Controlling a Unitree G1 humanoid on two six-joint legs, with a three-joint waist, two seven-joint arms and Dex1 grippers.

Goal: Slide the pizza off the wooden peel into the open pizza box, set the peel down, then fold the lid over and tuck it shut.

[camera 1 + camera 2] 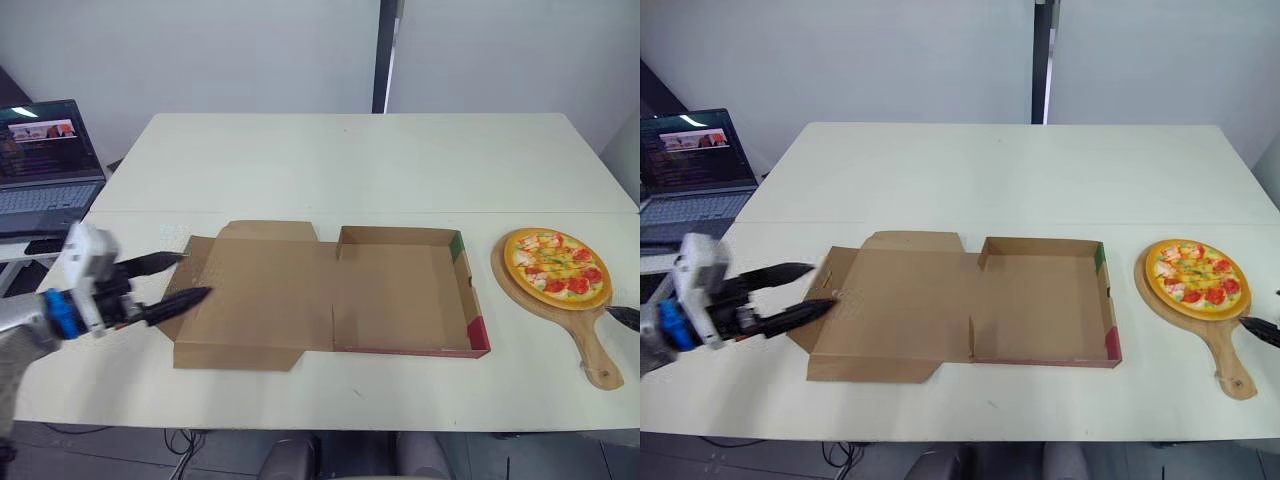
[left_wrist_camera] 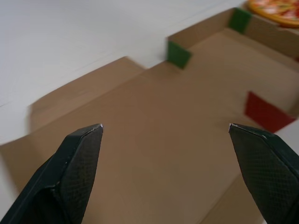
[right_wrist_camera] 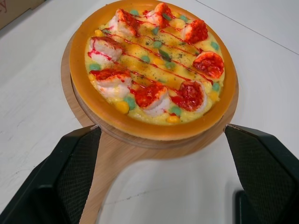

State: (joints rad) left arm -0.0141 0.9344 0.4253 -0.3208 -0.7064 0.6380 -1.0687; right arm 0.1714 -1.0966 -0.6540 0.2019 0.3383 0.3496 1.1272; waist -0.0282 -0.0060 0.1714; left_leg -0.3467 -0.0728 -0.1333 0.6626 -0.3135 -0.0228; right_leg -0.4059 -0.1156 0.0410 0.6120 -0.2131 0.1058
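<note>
A pizza [image 1: 556,264] with red and yellow toppings lies on a round wooden peel [image 1: 590,351] at the table's right side. The open cardboard pizza box [image 1: 405,290] sits in the middle, its lid [image 1: 255,295] flat to the left. My left gripper [image 1: 183,276] is open at the lid's left edge, its fingers [image 2: 77,161] spread over the cardboard. My right gripper [image 3: 163,177] is open over the peel's handle [image 3: 100,179], just short of the pizza [image 3: 156,63]; a fingertip [image 1: 625,317] of it pokes in beside the peel at the table's right edge.
An open laptop [image 1: 45,160] stands on a side surface to the left of the white table [image 1: 350,170]. The back half of the table is bare. A seam runs across the tabletop behind the box.
</note>
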